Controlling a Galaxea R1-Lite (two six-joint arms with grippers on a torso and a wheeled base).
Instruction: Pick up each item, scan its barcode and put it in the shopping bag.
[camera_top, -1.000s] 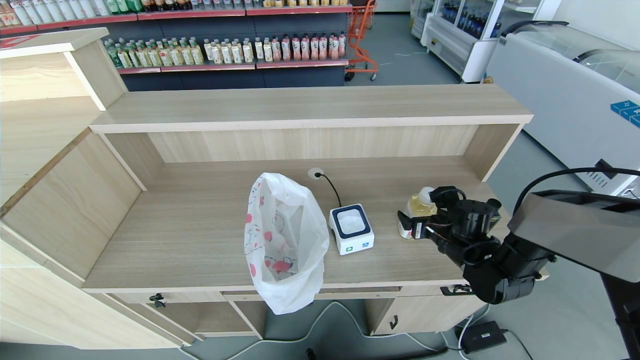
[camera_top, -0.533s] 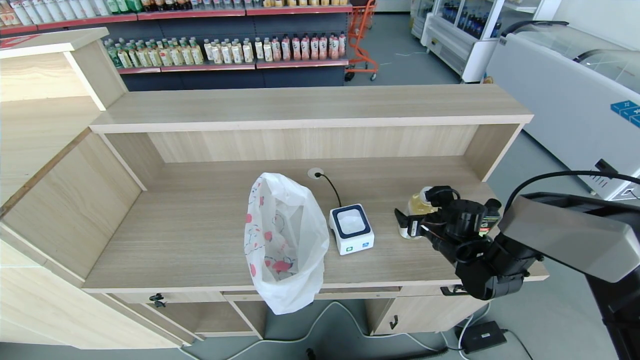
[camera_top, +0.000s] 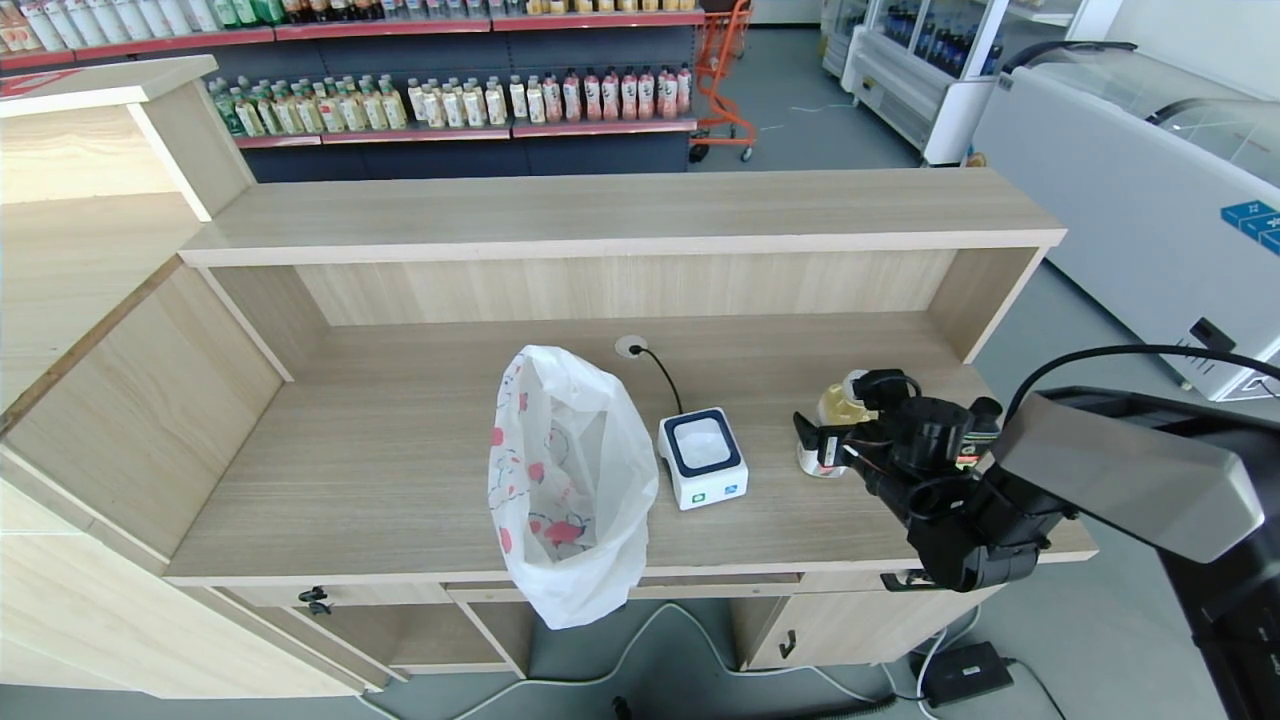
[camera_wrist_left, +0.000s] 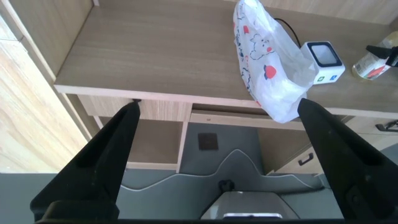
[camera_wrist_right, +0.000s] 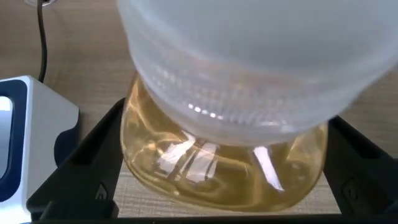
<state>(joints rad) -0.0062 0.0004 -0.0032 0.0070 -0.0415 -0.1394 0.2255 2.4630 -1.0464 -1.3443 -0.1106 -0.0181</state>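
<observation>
A clear bottle (camera_top: 838, 408) of yellow liquid with a white cap stands upright on the wooden counter (camera_top: 400, 450), right of the scanner. My right gripper (camera_top: 836, 436) is open and level with the bottle's lower half, one finger on each side. In the right wrist view the bottle (camera_wrist_right: 224, 155) sits between the black fingers (camera_wrist_right: 81, 168) with small gaps. The white, blue-rimmed scanner (camera_top: 702, 455) lies mid-counter. The white shopping bag (camera_top: 570, 480) with red prints stands open at the front edge. My left gripper (camera_wrist_left: 217, 106) hangs open, high before the counter's left part, holding nothing.
A black cable (camera_top: 660, 375) runs from the scanner to a hole at the back of the counter. A raised shelf (camera_top: 620, 215) and side walls (camera_top: 990, 295) box the counter in. Bare counter stretches left of the bag.
My right gripper has edged forward and left, so its fingers now reach further around the bottle. The bottle, bag and scanner have stayed put.
</observation>
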